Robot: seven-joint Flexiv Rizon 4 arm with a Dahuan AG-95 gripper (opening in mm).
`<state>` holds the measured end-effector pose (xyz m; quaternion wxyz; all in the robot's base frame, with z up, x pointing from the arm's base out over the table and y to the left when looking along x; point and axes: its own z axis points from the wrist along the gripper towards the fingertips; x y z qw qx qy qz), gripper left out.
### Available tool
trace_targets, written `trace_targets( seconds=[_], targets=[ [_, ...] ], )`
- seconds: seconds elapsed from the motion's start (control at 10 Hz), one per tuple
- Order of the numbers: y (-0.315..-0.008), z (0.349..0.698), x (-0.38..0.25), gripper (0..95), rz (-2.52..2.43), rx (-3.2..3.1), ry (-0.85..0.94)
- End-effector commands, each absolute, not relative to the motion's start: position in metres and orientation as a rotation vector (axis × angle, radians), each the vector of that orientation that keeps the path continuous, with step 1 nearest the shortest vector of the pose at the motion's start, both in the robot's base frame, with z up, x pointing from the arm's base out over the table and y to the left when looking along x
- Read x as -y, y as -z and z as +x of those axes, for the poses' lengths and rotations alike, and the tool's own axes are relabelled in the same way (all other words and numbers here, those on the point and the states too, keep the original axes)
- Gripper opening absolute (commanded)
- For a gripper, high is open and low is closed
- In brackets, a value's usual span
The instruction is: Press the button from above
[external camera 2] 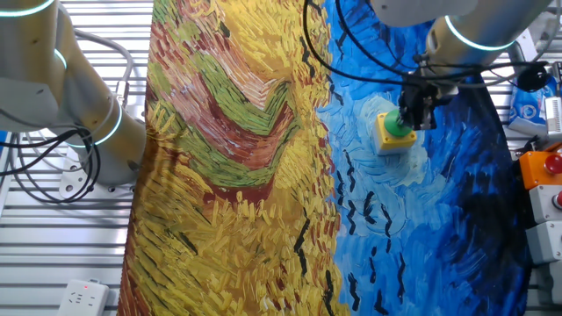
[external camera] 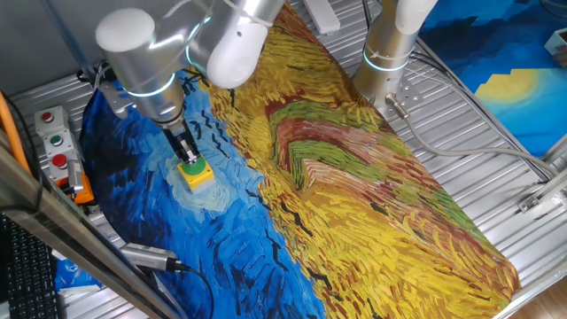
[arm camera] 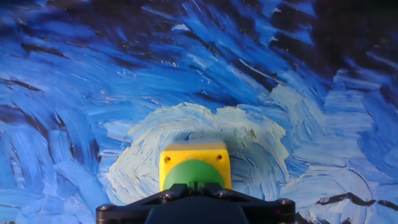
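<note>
The button is a round green cap point(external camera: 191, 165) on a yellow square box point(external camera: 200, 176), standing on the blue part of a painted cloth. It also shows in the other fixed view point(external camera 2: 394, 132) and at the bottom middle of the hand view point(arm camera: 193, 172). My gripper point(external camera: 186, 156) points straight down over the cap. Its black fingertips are pressed together, with only a thin seam between them, and their tips are at the cap's top point(arm camera: 196, 185). In the other fixed view the gripper point(external camera 2: 410, 123) covers part of the cap.
A grey control box point(external camera: 53, 140) with small red and green buttons sits at the table's edge near the yellow box, and it also shows in the other fixed view point(external camera 2: 546, 189). A second arm's base point(external camera: 388, 55) stands across the cloth. A metal plug with a cable point(external camera: 149, 258) lies near the front edge.
</note>
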<state>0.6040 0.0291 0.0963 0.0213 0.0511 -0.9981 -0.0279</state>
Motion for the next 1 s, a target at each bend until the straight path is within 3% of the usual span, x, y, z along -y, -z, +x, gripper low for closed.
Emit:
trace_targets(
  seconds=[0.1,0.3,0.5,1.0],
  targets=[
    [-0.117,0.607,-0.028,0.0,0.172,3.093,0.094],
    [-0.132,0.609,-0.028,0.0,0.165,3.090,0.094],
    [-0.126,0.608,-0.028,0.0,0.153,3.090,0.092],
    [-0.076,0.601,-0.031,0.0,0.148,3.107,0.081]
  ],
)
